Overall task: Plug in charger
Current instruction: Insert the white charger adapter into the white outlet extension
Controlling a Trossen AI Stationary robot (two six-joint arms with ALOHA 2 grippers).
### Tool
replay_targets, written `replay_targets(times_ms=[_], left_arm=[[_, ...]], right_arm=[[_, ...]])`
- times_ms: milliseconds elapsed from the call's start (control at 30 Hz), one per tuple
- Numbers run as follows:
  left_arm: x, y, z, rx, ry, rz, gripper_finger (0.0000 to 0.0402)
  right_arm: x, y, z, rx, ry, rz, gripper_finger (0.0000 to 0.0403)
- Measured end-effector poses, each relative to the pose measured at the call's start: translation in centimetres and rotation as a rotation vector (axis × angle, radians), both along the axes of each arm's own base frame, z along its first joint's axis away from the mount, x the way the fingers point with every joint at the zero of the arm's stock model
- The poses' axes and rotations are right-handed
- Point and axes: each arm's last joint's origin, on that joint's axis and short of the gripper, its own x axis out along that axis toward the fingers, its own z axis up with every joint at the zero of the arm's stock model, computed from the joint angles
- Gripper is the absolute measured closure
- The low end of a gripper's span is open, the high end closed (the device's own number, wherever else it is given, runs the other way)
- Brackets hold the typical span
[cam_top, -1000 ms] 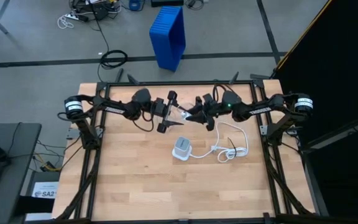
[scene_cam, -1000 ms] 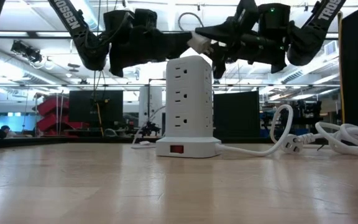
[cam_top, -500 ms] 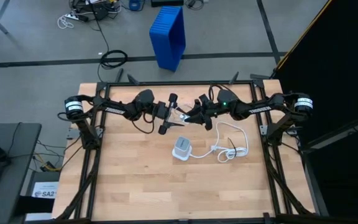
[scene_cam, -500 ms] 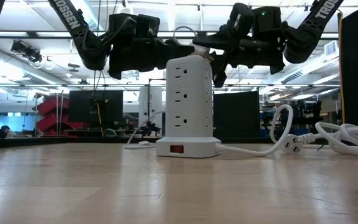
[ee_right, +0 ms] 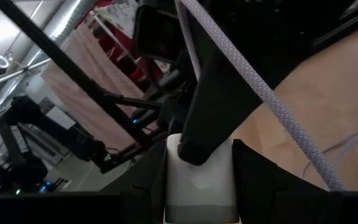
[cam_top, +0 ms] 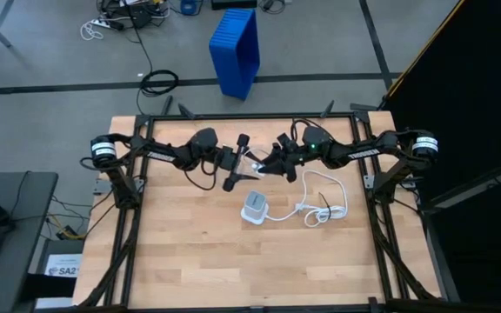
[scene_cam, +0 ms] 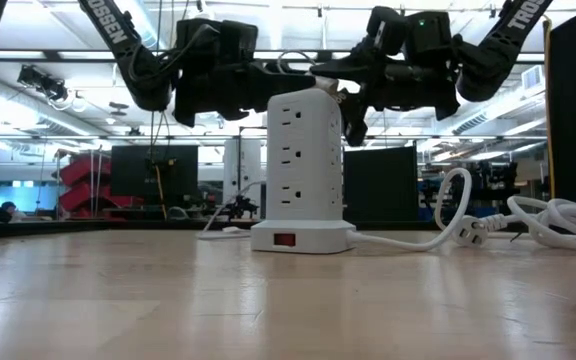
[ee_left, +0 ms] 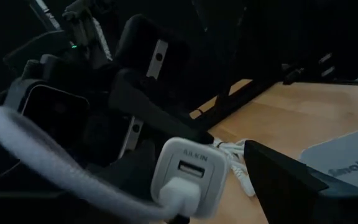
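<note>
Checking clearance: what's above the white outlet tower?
Behind the white outlet tower, both hands meet: right hand grips the small white charger; left hand closes around it. Tower's top is clear.

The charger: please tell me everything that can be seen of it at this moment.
The charger is a small white rounded brick of smooth plastic. One face has a port, with a white braided cord plugged into it. It is held in the air between both arms, behind the white power tower. The right gripper clamps its sides; the left gripper is at it too, fingers spread.
</note>
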Motion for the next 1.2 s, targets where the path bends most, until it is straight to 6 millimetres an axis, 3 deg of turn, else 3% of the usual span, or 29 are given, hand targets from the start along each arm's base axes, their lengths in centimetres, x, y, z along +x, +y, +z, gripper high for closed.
replay_targets(times_ms=[267, 533, 967, 1200], left_arm=[[0.7, -0.6, -0.3, 0.059, 0.07, 0.051, 0.0183], [0.9, -0.6, -0.5, 0.076, 0.103, 0.067, 0.0268], [0.7, -0.5, -0.3, 0.104, 0.133, 0.156, 0.0268], [-1.6, -1.2, 2.2, 0.013, 0.264, 0.216, 0.0278]], right_arm=[[0.8, 0.2, 0.4, 0.007, 0.062, -0.024, 0.0293], [1.0, 0.2, 0.0, 0.015, 0.14, -0.019, 0.0293], [0.8, -0.3, 0.0, -0.088, 0.111, -0.001, 0.0293], [0.6, -0.5, 0.4, -0.269, 0.03, 0.063, 0.0194]])
